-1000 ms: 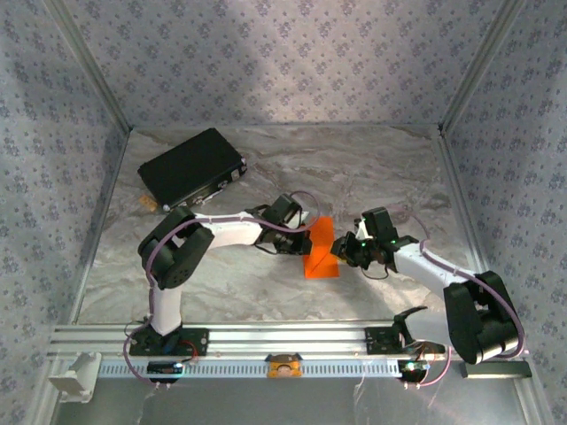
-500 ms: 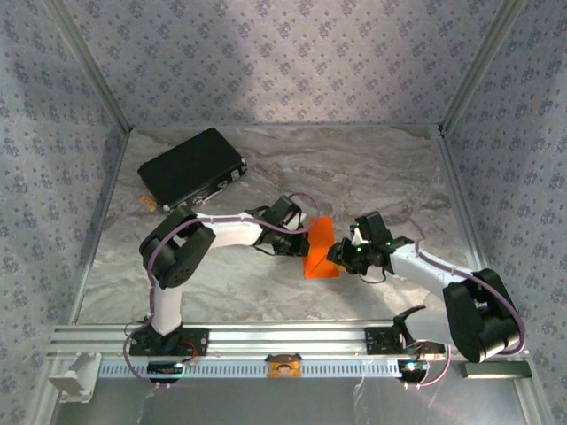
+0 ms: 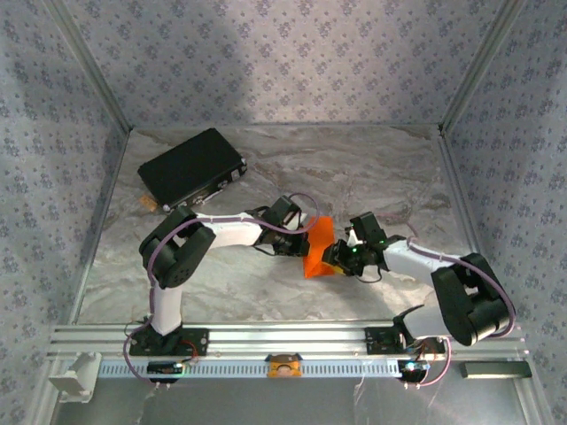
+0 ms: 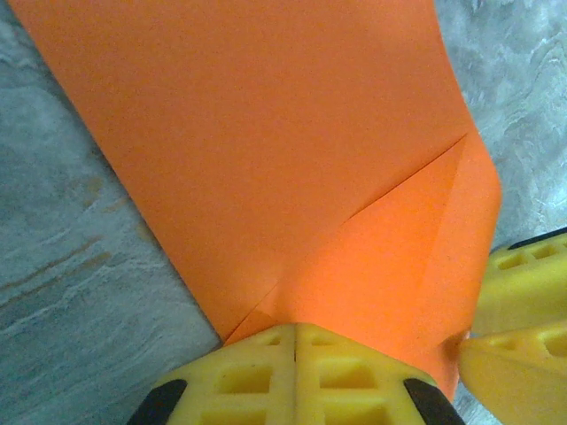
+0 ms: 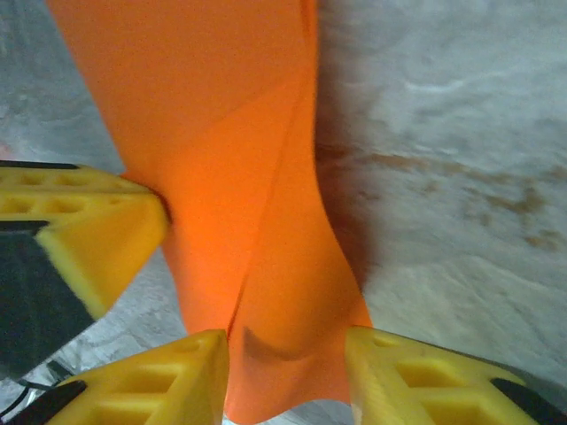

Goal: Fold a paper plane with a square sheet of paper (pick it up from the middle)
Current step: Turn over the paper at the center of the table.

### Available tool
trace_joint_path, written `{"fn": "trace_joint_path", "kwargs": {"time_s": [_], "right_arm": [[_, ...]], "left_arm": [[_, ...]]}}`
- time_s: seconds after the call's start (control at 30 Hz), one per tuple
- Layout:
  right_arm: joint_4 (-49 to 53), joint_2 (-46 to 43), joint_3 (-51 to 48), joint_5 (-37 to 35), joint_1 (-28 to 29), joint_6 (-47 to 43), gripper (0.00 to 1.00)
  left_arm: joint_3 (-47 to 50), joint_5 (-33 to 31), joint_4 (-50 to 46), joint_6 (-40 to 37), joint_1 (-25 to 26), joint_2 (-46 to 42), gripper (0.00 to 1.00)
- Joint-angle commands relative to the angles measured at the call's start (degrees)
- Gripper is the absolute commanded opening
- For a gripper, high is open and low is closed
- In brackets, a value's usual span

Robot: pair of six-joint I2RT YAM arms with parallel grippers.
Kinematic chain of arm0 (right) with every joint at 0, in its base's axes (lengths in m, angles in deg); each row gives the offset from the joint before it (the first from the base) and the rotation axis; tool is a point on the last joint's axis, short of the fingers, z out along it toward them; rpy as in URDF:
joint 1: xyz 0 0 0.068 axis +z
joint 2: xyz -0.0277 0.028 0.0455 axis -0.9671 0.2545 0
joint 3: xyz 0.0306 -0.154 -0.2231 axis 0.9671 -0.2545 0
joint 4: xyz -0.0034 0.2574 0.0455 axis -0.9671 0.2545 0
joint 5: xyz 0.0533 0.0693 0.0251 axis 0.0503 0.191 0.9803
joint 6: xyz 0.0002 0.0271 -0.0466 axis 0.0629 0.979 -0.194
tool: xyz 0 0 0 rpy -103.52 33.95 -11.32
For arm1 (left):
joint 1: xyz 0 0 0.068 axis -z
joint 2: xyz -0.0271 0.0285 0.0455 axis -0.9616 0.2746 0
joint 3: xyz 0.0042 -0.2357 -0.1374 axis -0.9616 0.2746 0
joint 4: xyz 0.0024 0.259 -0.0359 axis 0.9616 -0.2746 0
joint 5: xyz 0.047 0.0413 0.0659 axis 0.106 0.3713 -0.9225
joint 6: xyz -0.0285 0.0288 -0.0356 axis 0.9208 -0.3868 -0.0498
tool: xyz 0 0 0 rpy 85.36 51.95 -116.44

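The square sheet of paper (image 3: 319, 241), bright orange with diagonal folds, lies on the table's middle. My left gripper (image 3: 299, 241) is shut on its left edge; in the left wrist view its yellow fingertips (image 4: 266, 354) meet with the paper (image 4: 266, 133) fanning out beyond them. At the sheet's right end is my right gripper (image 3: 335, 257), open. Its fingers (image 5: 159, 381) stand either side of the paper's narrow end (image 5: 266, 221), apart from it. The left gripper's fingers (image 5: 89, 230) touch the paper at the left.
A black case (image 3: 192, 166) lies at the back left with a small block (image 3: 149, 202) beside it. Metal rails (image 3: 266, 336) run along the near edge. Patterned walls (image 3: 53, 133) close in the marbled table (image 3: 372, 168).
My right gripper has opened wider and slid left, so its fingers now straddle the paper's end. The left gripper and the paper have stayed put.
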Motion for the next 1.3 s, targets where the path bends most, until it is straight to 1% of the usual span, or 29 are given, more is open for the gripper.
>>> {"fn": "trace_joint_path", "kwargs": {"time_s": [0.0,0.2,0.33,0.5,0.6,0.9,1.13,1.27], "right_arm": [[-3.4,0.51,0.71,0.35,0.39,0.71,0.44],[-4.3,1.41,3.2,1.03,-1.42,-2.29,0.47],[-6.17,3.11,3.79,2.06,-2.55,-2.2,0.46],[-8.3,4.05,3.53,3.0,-4.06,-3.06,0.41],[-10.99,4.5,2.94,5.34,-5.23,-3.39,0.41],[-14.82,7.82,2.39,8.98,-7.65,-3.53,0.34],[-16.78,9.47,1.64,9.93,-8.66,-3.69,0.32],[-17.4,10.62,1.44,10.42,-9.34,-3.97,0.27]], "left_arm": [[0.69,-0.73,-0.8,-0.75,0.39,0.8,0.0],[0.58,-0.61,-1.01,-0.83,0.32,0.86,0.0],[0.48,-0.67,-1.58,-1.1,0.35,0.84,0.0],[0.37,-0.47,-1.59,-1.06,0.32,0.81,0.0],[0.14,-0.24,-1.67,-1.01,0.35,0.96,0.0],[0.31,-0.06,-1.24,-0.64,0.32,0.73,0.0],[0.46,0.05,-0.96,-0.44,0.32,0.54,0.0],[0.31,0.12,-0.83,-0.26,0.35,0.55,0.0]]}}
